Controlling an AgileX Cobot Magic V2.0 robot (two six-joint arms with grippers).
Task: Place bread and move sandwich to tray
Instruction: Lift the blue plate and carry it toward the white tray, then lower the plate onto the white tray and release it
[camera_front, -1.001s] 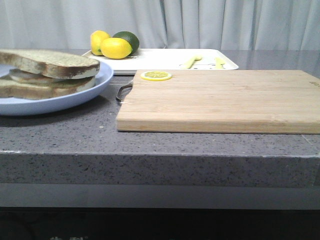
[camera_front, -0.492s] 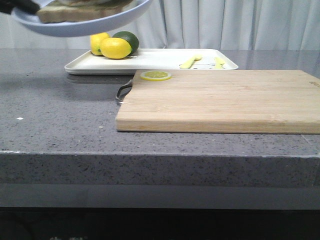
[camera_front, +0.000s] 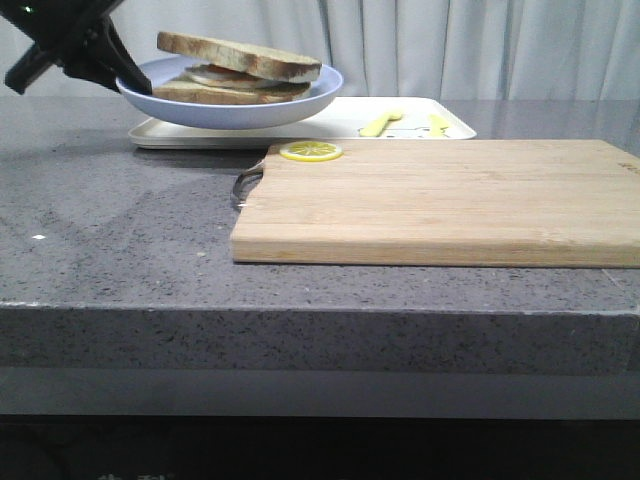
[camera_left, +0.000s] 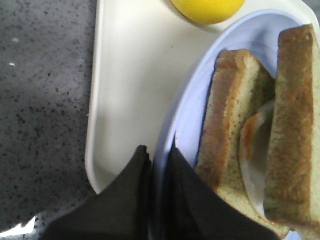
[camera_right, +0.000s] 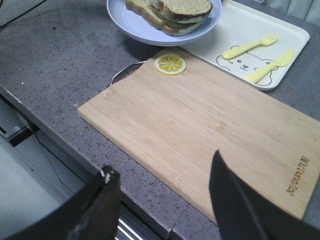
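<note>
The left gripper (camera_left: 156, 165) has its fingers pinched tight on the rim of the pale blue plate (camera_front: 300, 108), holding the sandwich (camera_front: 238, 68) above the near-left end of the tray (camera_front: 330, 122). The top bread slice already sits over the egg, so that step looks done; what remains is to lower the plate and let go. A lemon (camera_left: 207, 9) lies at about twelve o'clock from the fingers. The right gripper (camera_right: 162, 205) hangs wide open and empty over the cutting board (camera_right: 210, 130).
</note>
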